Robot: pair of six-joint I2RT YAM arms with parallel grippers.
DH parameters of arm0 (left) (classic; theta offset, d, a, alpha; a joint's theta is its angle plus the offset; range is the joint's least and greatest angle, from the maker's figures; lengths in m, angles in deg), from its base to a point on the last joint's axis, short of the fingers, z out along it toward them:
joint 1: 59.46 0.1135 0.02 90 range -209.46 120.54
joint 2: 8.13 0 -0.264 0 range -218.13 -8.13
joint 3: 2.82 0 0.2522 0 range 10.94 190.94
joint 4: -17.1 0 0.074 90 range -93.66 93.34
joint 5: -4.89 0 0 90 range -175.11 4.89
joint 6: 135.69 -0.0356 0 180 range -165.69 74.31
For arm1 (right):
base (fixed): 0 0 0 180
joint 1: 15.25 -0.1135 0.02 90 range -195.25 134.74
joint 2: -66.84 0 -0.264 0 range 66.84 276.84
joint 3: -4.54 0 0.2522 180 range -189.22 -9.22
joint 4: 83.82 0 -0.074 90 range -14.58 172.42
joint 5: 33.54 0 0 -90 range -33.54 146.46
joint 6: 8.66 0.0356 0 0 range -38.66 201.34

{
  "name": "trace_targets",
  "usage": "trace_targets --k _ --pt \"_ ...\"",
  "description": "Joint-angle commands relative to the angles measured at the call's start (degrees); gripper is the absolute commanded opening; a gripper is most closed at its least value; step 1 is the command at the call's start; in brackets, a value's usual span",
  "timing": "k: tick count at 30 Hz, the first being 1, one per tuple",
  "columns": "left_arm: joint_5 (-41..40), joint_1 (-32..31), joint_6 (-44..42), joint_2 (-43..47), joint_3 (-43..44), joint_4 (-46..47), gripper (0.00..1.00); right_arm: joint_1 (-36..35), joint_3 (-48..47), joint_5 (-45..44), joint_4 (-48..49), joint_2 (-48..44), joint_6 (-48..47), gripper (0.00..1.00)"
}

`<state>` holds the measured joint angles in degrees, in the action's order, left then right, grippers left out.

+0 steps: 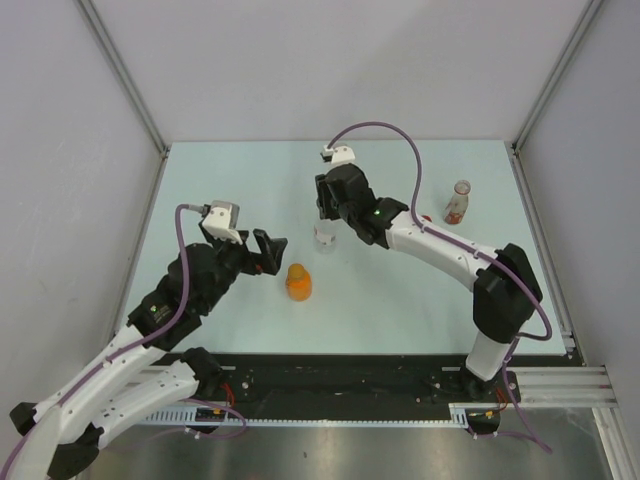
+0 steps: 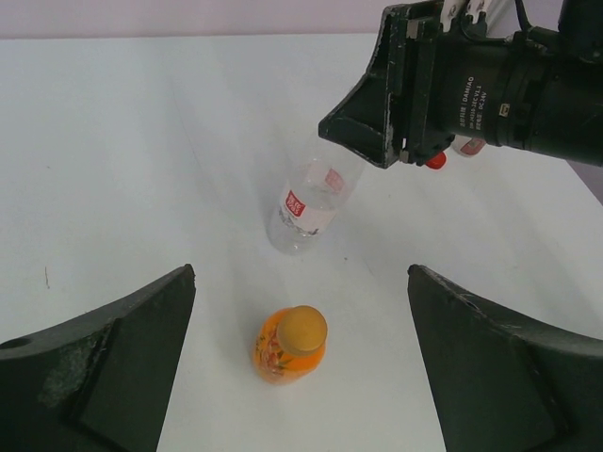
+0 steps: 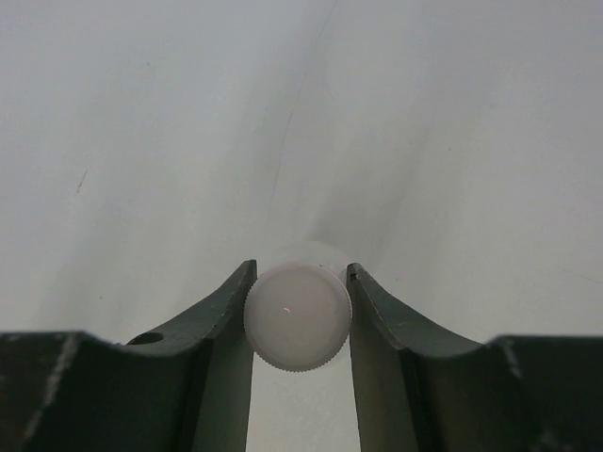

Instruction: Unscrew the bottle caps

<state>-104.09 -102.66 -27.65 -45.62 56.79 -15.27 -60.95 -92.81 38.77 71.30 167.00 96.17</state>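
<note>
White cap (image 3: 298, 315) is pinched by the right pincer (image 3: 300, 273): in the right wrist view one finger presses against each side of the ribbed rim, and the flat top of the cap faces the camera. The cap is seated on the clear bottle (image 2: 306, 212), which has a pale label with red marks. This bottle stands upright near the middle of the surface (image 1: 230, 180), long axis vertical, neck pointing up into the pincer. The pincer reaches down onto it from above and hides its neck in the left wrist view.

The orange bottle (image 2: 287, 347) stands upright just near-left of the clear bottle, apart from it. Its long axis is vertical and its orange cap (image 2: 301, 328) is seated on top, facing up.

The left pincer (image 2: 300, 275) is spread wide and holds nothing. It hangs beside the orange bottle, on the left of it in the top view, without touching it.

The third bottle (image 1: 458, 202) stands upright at the far right of the surface, well apart from the other two. A red cap (image 2: 434, 160) lies on the surface beside it.
</note>
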Motion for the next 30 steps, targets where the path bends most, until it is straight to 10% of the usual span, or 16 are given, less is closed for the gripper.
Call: trace_targets --k 1,13,30 --pt "0.7 0.3 -2.3 -0.1 0.7 1.6 0.99 -0.4 -2.1 -3.1 -1.4 -5.9 -0.2 0.07" --pt "27.8 0.8 -6.4 -13.0 11.5 13.3 1.00 8.2 2.5 22.2 -6.6 -27.6 13.2 0.00" --pt "40.6 0.8 -8.8 -18.1 13.1 24.3 1.00 13.0 6.5 40.8 -4.5 -39.4 23.3 0.00"
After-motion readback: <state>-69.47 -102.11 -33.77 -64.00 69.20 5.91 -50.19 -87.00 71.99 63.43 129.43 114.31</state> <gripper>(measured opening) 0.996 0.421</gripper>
